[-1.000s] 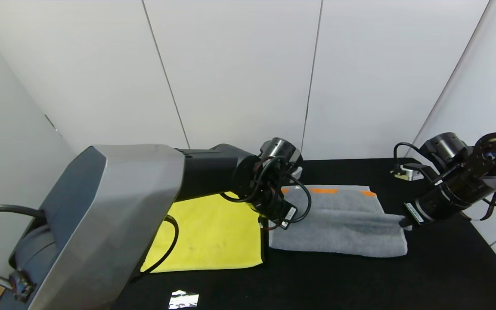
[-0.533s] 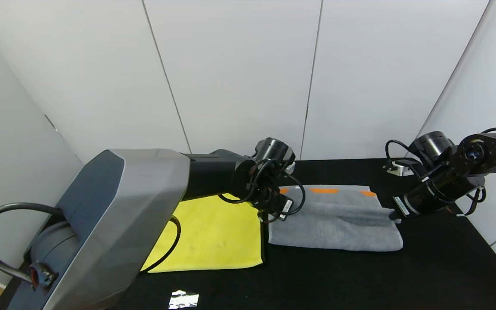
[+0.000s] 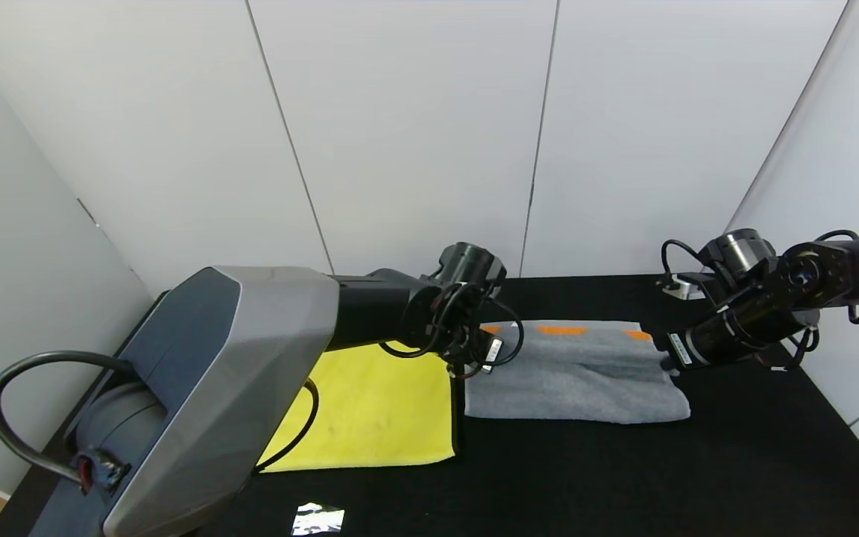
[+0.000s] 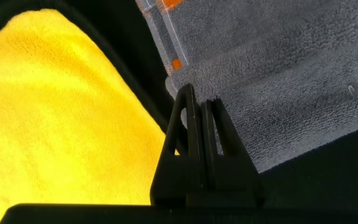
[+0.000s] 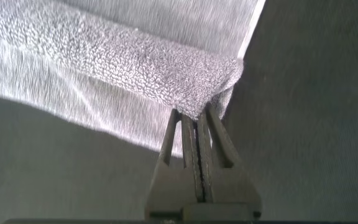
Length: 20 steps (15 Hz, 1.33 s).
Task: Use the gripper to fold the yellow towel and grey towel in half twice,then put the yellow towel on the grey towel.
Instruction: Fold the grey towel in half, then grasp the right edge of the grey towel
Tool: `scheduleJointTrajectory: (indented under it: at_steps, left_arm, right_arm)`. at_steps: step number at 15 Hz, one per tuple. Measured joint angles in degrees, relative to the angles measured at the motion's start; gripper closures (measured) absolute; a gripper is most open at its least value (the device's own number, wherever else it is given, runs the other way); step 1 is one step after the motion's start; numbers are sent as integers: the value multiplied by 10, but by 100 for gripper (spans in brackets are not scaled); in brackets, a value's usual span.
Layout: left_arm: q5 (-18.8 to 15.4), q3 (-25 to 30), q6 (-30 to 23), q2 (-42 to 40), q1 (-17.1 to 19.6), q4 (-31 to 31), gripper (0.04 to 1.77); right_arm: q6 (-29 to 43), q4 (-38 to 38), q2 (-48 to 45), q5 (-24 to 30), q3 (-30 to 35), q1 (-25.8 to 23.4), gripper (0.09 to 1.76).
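A black table point(image 3: 735, 462) holds 2 cloths side by side. The mid-grey terry towel with orange blocks along its far end point(image 3: 575, 377) lies partly folded, its upper layer drawn back over the lower one into a raised ridge.

The left gripper point(image 4: 201, 102) sits at the grey towel's left edge, its 2 black fingers point(image 4: 188, 118) pressed narrowly together with a fold of grey terry pinched between them. Just beside this gripper, on its outer side, the bright yellow plush microfibre towel point(image 3: 370, 410) lies flat and unfolded on the table, a thin strip of black table showing between it and the grey towel.

The right gripper point(image 5: 197, 115) is at the grey towel's right edge, opposite the left one. Its fingers point(image 5: 215, 134) are closed tight on the rolled end of the raised fold, which bulges directly ahead of the tips.
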Motion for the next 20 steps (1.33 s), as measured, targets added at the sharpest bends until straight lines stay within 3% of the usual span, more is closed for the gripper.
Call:
scheduleJointTrajectory:
  at_steps: [4,5,8,11,15,20]
  left_arm:
    - [0,0,0,1,0,2,170]
    - [0,2,0,1,0,2,170]
    - [-5,5,3,-1,0,5,120]
    - [-7,5,3,-3,0,2,84]
    - [-8,5,2,-8,-1,3,54]
    - [-6,24,-5,-27,-2,20,33]
  right_arm:
    - [1,-21,10,-1,1,0,172]
    - [1,-25,13,-2,2,0,157]
    - [2,-39,17,-3,6,0,113]
    - [16,-42,18,-2,6,0,81]
    - [18,-40,16,-2,7,0,54]
    - [55,-23,9,-1,7,1,35]
